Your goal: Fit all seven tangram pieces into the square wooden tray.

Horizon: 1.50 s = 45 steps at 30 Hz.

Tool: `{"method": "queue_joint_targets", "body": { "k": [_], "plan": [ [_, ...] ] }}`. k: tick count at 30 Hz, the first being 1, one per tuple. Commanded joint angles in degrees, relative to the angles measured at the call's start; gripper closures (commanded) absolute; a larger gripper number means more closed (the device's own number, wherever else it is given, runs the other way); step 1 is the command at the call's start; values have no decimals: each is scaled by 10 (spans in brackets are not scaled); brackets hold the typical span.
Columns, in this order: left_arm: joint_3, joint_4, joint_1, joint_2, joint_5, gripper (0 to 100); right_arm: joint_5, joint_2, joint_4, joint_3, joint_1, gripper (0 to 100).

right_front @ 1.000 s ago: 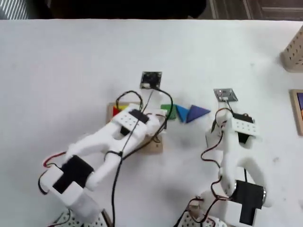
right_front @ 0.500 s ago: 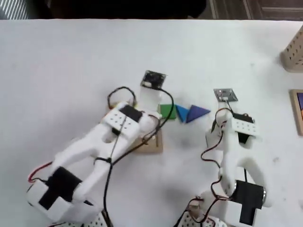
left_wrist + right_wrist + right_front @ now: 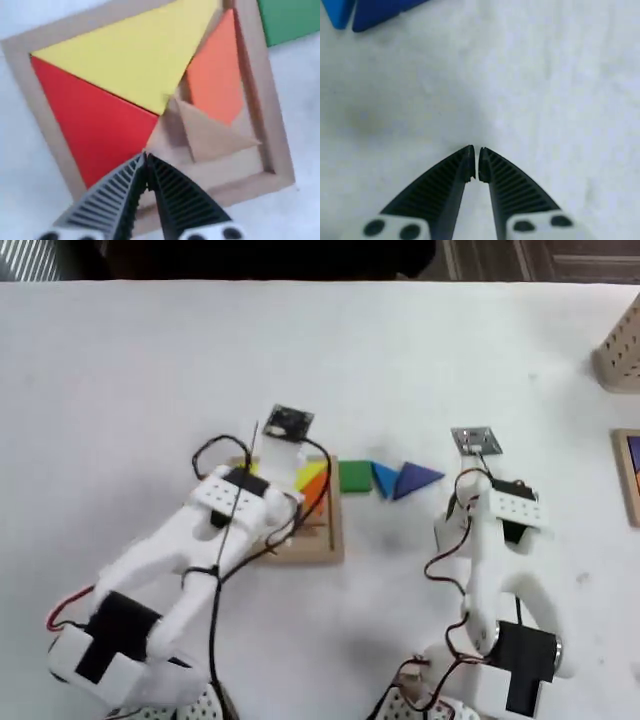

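You see the wooden tray [image 3: 265, 100] on the table [image 3: 150, 360] with 4 pieces in it: a yellow triangle [image 3: 130, 55], a red triangle [image 3: 95, 125] touching one of its short sides, an orange parallelogram [image 3: 215, 75] by the rim, and a wood-coloured triangle on the other part of the floor (also plain wood). The green square [image 3: 353, 476] lies outside, just beside the tray, then the light blue triangle [image 3: 382, 478] and the dark blue triangle [image 3: 415, 478] in a row. Your left gripper [image 3: 146, 157] hangs over the tray, jaws pressed together, holding nothing. Your right gripper [image 3: 475, 150] is over the table near the blue pieces, jaws also together and empty.
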<state>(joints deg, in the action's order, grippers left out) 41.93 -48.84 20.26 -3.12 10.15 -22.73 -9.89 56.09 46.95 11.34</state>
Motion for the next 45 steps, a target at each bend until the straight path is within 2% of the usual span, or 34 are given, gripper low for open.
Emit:
{"method": "queue_joint_targets", "body": {
  "k": [1, 7, 11, 15, 19, 27, 31, 35, 39, 45],
  "plan": [
    [1, 15, -1, -26, -2, 980, -8, -21, -6, -2, -1, 975],
    [2, 78, 12, -22, 49, 980, -8, -22, -5, -2, -1, 975],
    [2, 99, 40, -21, 56, 980, -8, -22, -5, -2, -1, 975],
    [2, 99, 60, -21, 57, 980, -8, -22, -5, -2, 0, 975],
    [1, 99, 58, -21, 80, 980, -8, -22, -5, -2, 0, 975],
    [-14, 80, 46, -32, 81, 980, -8, -21, -6, -2, -1, 975],
    [-45, 38, 58, -96, 81, 980, -8, -21, -6, -2, -1, 975],
    [-43, 38, 97, -151, 80, 980, -8, -20, -6, -2, -1, 974],
    [-40, 69, 136, -116, 80, 980, -8, -20, -6, -2, -1, 974],
    [-79, 97, 161, 9, 80, 980, -9, -21, -6, -2, -1, 974]
  ]
}}
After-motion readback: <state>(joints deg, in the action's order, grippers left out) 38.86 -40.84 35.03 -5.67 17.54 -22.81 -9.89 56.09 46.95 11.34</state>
